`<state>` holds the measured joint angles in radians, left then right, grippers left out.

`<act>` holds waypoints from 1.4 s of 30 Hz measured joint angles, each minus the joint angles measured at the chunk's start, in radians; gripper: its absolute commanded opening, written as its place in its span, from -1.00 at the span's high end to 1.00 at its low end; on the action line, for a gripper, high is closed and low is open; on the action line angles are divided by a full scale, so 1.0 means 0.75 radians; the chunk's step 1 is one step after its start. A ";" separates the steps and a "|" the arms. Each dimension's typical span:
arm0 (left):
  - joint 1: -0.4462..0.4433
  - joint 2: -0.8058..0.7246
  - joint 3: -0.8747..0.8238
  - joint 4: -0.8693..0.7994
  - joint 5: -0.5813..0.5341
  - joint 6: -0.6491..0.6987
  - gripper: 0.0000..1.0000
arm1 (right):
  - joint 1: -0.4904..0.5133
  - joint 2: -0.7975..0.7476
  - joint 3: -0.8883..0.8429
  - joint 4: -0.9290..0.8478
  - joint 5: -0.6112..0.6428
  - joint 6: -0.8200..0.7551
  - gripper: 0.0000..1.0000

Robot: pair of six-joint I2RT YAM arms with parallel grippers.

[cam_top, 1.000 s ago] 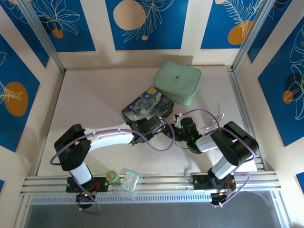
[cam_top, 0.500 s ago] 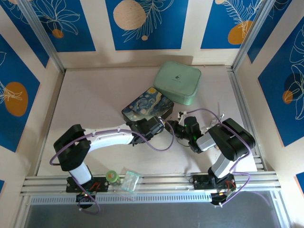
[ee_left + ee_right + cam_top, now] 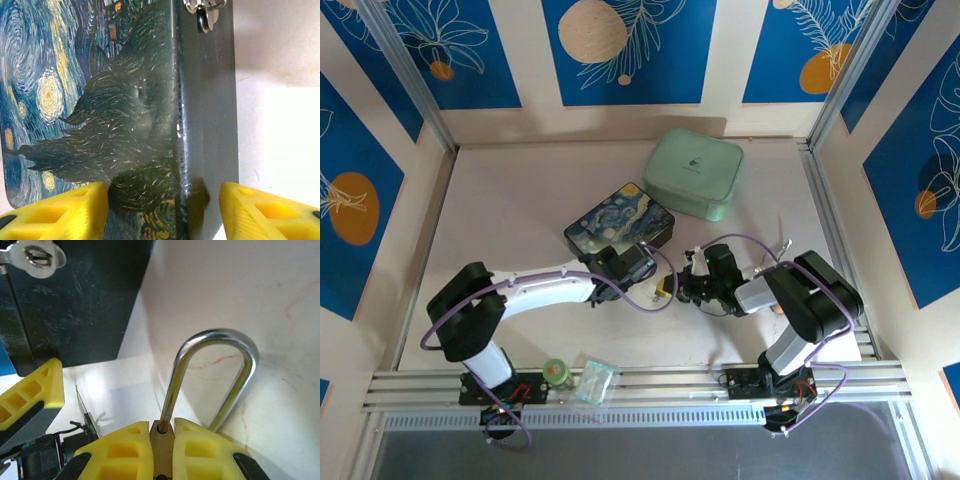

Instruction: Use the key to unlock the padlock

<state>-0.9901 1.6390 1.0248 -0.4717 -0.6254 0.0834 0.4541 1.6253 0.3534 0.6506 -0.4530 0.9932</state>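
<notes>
In the top view, a small green-capped bottle (image 3: 556,371) and a crumpled clear bag (image 3: 592,381) are seen on the metal rail (image 3: 670,378) at the lower left. The left arm (image 3: 535,290) is extended to the painted box (image 3: 618,226) at the centre of the pale table (image 3: 510,210). A mint-green case (image 3: 693,174) is set just beside the box, toward the upper right. The right arm (image 3: 790,300) is folded at the lower right.

In the left wrist view, the left gripper (image 3: 164,200) is held wide, with its yellow fingers (image 3: 55,210) at the bottom corners and the end of the box between them. Whether the box is touched cannot be told. The box's silver latch (image 3: 204,9) is seen at the top edge.

In the right wrist view, the padlock (image 3: 220,337) is clamped in the right gripper (image 3: 161,430) at the bottom centre. Its brass body is pinched between the yellow fingers, and its silver shackle is raised over the table.
</notes>
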 measured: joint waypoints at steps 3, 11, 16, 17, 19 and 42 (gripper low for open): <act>0.011 -0.013 -0.020 -0.016 -0.001 -0.017 -0.64 | -0.034 -0.015 0.002 -0.073 -0.038 -0.023 0.94; 0.029 -0.050 -0.045 -0.139 -0.042 -0.149 -0.85 | -0.101 -0.028 0.099 -0.370 -0.126 -0.154 0.84; 0.031 -0.055 -0.045 -0.204 -0.102 -0.275 -0.89 | -0.103 -0.077 0.167 -0.630 -0.098 -0.250 0.56; 0.033 -0.055 -0.045 -0.216 -0.112 -0.300 -0.90 | -0.103 -0.091 0.182 -0.690 -0.084 -0.272 0.55; 0.034 -0.055 -0.045 -0.238 -0.130 -0.345 -0.91 | -0.103 -0.109 0.202 -0.780 -0.053 -0.303 0.55; 0.176 -0.187 -0.100 -0.217 -0.144 -0.453 -0.90 | 0.023 -0.191 0.335 -1.141 0.090 -0.438 0.95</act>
<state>-0.8577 1.4986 0.9501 -0.6346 -0.7338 -0.2562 0.4717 1.4818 0.6048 -0.2050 -0.3859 0.6647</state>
